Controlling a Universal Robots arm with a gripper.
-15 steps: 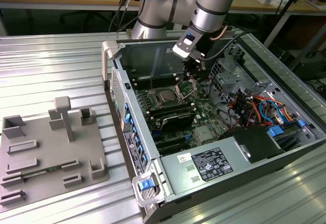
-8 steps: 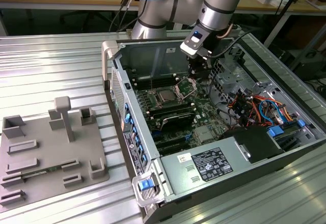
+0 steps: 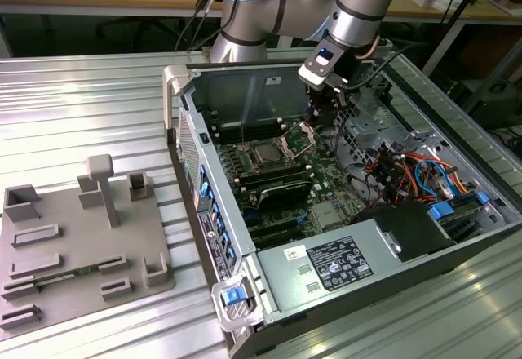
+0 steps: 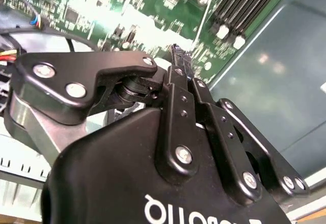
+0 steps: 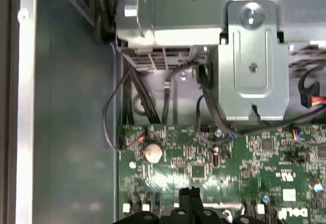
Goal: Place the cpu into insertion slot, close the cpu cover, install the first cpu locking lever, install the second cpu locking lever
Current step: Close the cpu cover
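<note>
In the exterior view the cpu (image 3: 265,154) lies flat in the insertion slot (image 3: 254,163) on the green motherboard inside the open computer case. The cpu cover (image 3: 300,136) stands tilted up along the slot's far right edge. My gripper (image 3: 316,121) hangs just above and to the right of that raised cover. Its black fingertips (image 5: 191,194) are pressed together over the board, with nothing seen between them. In the second wrist view the gripper (image 4: 175,50) points down at the board beside the black memory slots (image 4: 244,5). The locking levers are too small to make out.
A grey fixture plate (image 3: 81,245) with pegs lies on the ribbed metal table at the exterior view's left. Inside the case are a power supply (image 3: 334,265), coloured cables (image 3: 412,171), a metal drive bracket (image 5: 252,56), black cables (image 5: 127,96) and a coin battery (image 5: 153,152).
</note>
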